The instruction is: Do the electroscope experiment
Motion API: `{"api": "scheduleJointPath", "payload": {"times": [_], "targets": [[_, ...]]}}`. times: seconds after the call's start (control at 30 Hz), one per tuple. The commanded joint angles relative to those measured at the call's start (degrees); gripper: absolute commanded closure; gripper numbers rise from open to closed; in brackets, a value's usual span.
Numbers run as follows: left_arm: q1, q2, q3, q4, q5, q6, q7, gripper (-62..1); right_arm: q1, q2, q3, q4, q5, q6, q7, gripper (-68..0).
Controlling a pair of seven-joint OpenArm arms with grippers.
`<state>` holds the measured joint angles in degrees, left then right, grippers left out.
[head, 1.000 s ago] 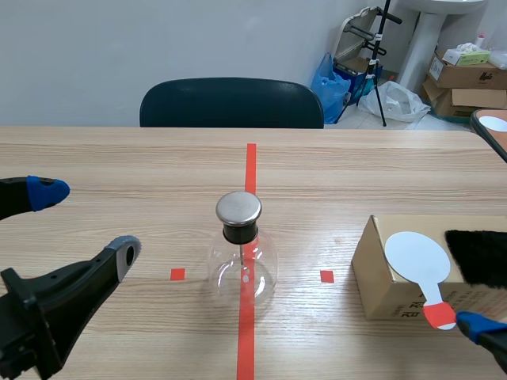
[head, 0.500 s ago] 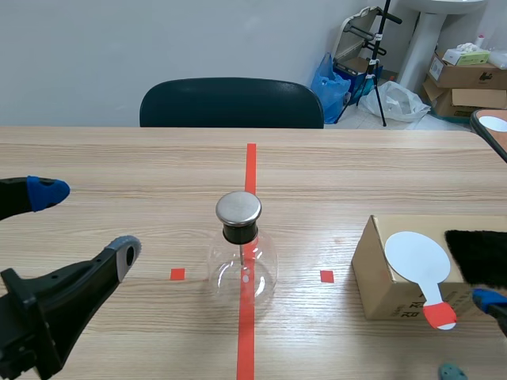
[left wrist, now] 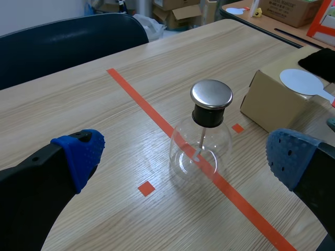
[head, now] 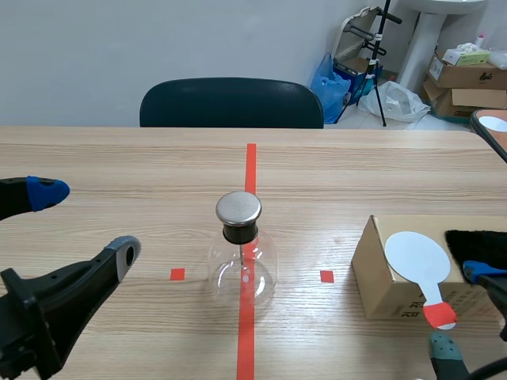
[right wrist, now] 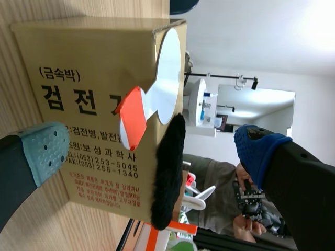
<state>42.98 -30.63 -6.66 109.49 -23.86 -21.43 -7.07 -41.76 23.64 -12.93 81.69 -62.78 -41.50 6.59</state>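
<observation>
Right gripper (head: 459,309), fingers spread, hangs just beside the box (head: 379,281), the paddle (head: 417,256) and fur (head: 474,244) on its top, the flask (head: 242,257) well apart; a low pinch could catch cardboard, not handle.

In the scene view, the brown cardboard box (head: 376,277) and the black furry cloth (head: 479,244) on it run off the frame at four o'clock. Of the right arm's fingers (head: 442,347), the two pad tips and some of the black behind them show at four o'clock. The lower end of the thin rod (left wrist: 201,140) inside the clear glass flask (head: 242,273) is too small to make out.
</observation>
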Motion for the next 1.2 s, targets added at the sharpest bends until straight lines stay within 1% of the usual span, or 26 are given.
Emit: {"api": "scheduleJointPath", "payload": {"times": [0.0, 0.37, 0.4, 0.73, 1.07, 1.1, 1.17], "targets": [[-0.15, 0.13, -0.26, 0.72, -0.39, -0.13, -0.81, -62.3, 0.98, 0.61, -0.13, 1.38, -0.11, -3.36, 0.42, -67.9], [-0.15, 0.13, -0.26, 0.72, -0.39, -0.13, -0.81, -62.3, 1.14, 0.61, -0.98, 1.38, -1.11, -3.36, 1.88, -67.9], [-0.15, 0.13, -0.26, 0.72, -0.39, -0.13, -0.81, -62.3, 1.14, 0.61, -0.98, 1.36, -1.11, -2.99, 1.86, -67.9], [-0.15, 0.13, -0.26, 0.72, -0.39, -0.13, -0.81, -62.3, 1.11, 0.61, -0.98, 1.31, -1.07, -2.99, 0.81, -67.9], [-0.15, 0.13, -0.26, 0.72, -0.39, -0.13, -0.81, -62.3, 1.11, 0.61, -0.98, 1.31, -1.07, -2.99, 0.83, -67.9], [-0.15, 0.13, -0.26, 0.72, -0.39, -0.13, -0.81, -62.3, 1.11, 0.61, -0.98, 1.31, -1.07, -2.99, 0.83, -67.1], [-0.15, 0.13, -0.26, 0.72, -0.39, -0.13, -0.81, -62.3, 1.11, 0.61, -0.98, 1.31, -1.07, -2.99, 0.83, -61.8]]}}
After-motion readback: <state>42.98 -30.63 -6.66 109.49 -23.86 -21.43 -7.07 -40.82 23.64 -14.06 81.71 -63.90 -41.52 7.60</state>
